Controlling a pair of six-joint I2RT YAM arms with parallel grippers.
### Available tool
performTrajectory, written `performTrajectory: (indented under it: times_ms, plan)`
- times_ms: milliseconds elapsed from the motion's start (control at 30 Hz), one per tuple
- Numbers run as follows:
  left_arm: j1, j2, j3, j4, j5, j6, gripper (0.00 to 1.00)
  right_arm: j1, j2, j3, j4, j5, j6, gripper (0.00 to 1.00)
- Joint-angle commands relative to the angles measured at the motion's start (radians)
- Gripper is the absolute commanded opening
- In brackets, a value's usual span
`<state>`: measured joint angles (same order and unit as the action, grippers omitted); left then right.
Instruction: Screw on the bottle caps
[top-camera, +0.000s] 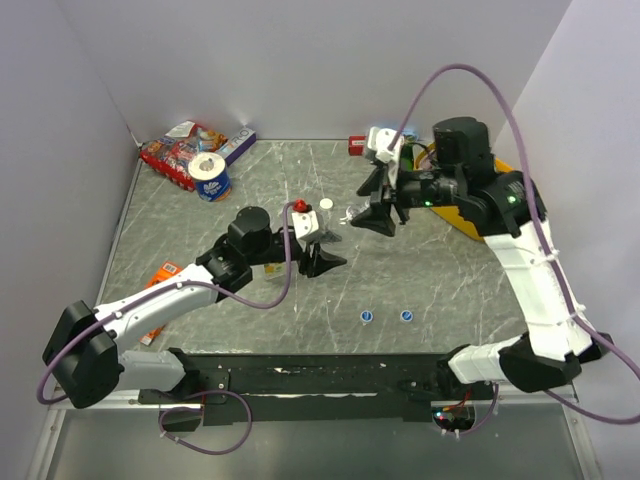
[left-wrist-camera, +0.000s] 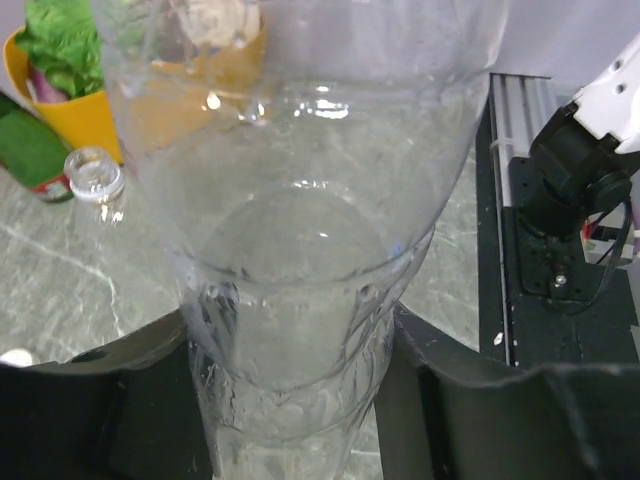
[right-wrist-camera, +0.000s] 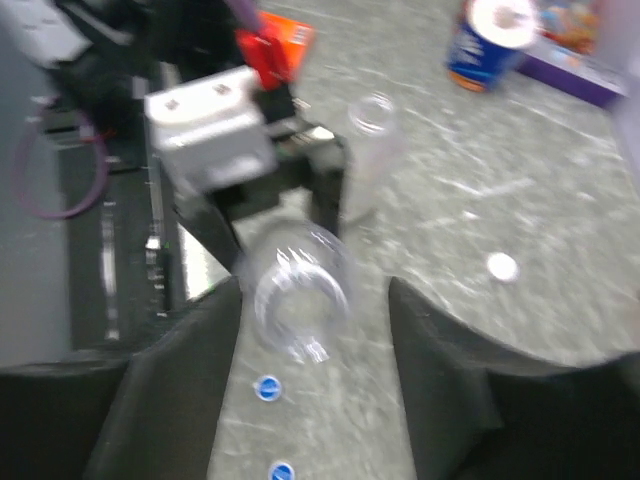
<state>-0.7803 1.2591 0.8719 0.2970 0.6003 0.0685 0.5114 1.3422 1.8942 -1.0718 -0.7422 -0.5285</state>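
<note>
Left gripper is clamping a bottle near the white cap — right wrist view is showing the same bottle end-on between the right gripper's open fingers

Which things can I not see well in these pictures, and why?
Left wrist: the held bottle fills the view; the edges cut off both its ends.
Right wrist: blur hides the details of the held bottle's end.
Top external: the blue caps are too small for detail.
</note>
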Motion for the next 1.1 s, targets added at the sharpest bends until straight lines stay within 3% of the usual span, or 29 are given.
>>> performTrajectory:
  times_ms: [0,100,133,200,233,267,400,467,633,833,1067]
  plan:
    - [0.0,-0.049,-0.034,0.06,-0.039,0.016,0.49,-0.06,-0.118,-0.012,0.027,0.112,-0.036,0.72]
    - [0.006,-0.056,-0.053,0.053,-0.045,0.043,0.41,-0.145,-0.144,-0.029,-0.02,0.089,-0.1,0.73]
    - [0.007,-0.056,-0.068,0.053,-0.05,0.056,0.4,-0.166,-0.161,-0.046,-0.086,0.084,-0.216,0.71]
    - [0.007,-0.067,-0.08,0.042,-0.057,0.073,0.38,-0.174,-0.195,-0.186,-0.143,0.09,-0.357,0.68]
    - [0.006,-0.07,-0.094,0.039,-0.057,0.097,0.37,-0.175,-0.242,-0.258,-0.164,0.104,-0.505,0.66]
    - [0.006,-0.075,-0.102,0.036,-0.062,0.109,0.35,-0.175,-0.27,-0.425,-0.178,0.122,-0.572,0.65]
    - [0.006,-0.101,-0.117,-0.019,-0.069,0.194,0.28,-0.174,-0.37,-0.797,-0.131,0.199,-0.862,0.61]
    - [0.006,-0.112,-0.123,-0.062,-0.074,0.227,0.18,-0.174,-0.377,-0.938,-0.087,0.234,-0.974,0.59]
    - [0.004,-0.145,-0.145,-0.145,-0.085,0.31,0.04,-0.175,-0.302,-1.075,-0.027,0.29,-1.227,0.56]
    - [0.004,-0.167,-0.168,-0.157,-0.103,0.261,0.03,-0.175,-0.252,-1.195,0.018,0.333,-1.399,0.57]
    - [0.004,-0.161,-0.16,-0.167,-0.112,0.254,0.04,-0.177,-0.173,-1.233,0.094,0.362,-1.455,0.57]
